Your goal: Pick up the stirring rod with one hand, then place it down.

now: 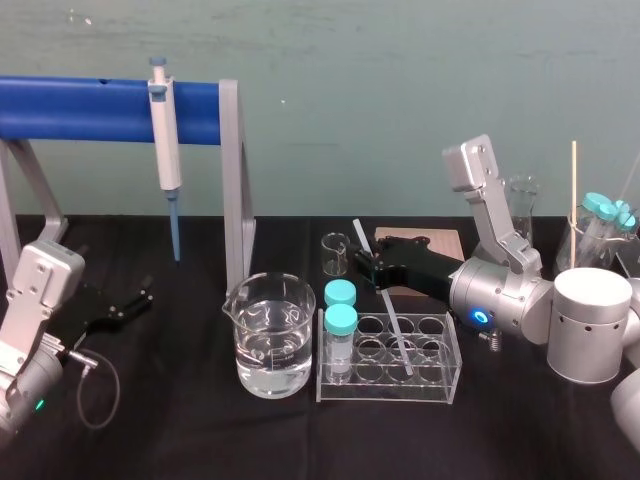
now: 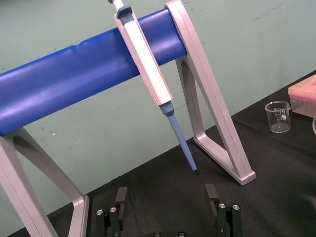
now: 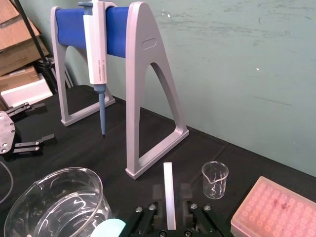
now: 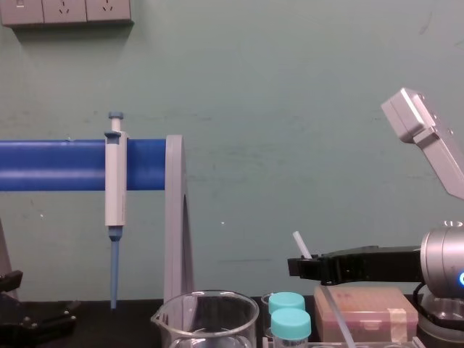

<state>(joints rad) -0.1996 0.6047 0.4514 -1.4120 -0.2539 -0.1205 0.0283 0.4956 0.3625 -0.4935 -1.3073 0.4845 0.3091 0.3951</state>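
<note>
Over the tube rack [image 1: 390, 392] at lower centre, the stirring rod [image 1: 393, 322], judged light, stiff, slick and fragile, is about to be pinched near its upper end by the right gripper [image 1: 366, 262], though a mid-length hold is advised; the left gripper [image 1: 140, 298] is parked spread, mid-left.

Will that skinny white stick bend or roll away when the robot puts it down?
The translucent-white stirring rod looks straight as the black right hand closes around it near its top, so it is probably stiff. It seems thin and smooth, so it might roll or slide on the flat black table. The left hand sits idle at the left.
</note>
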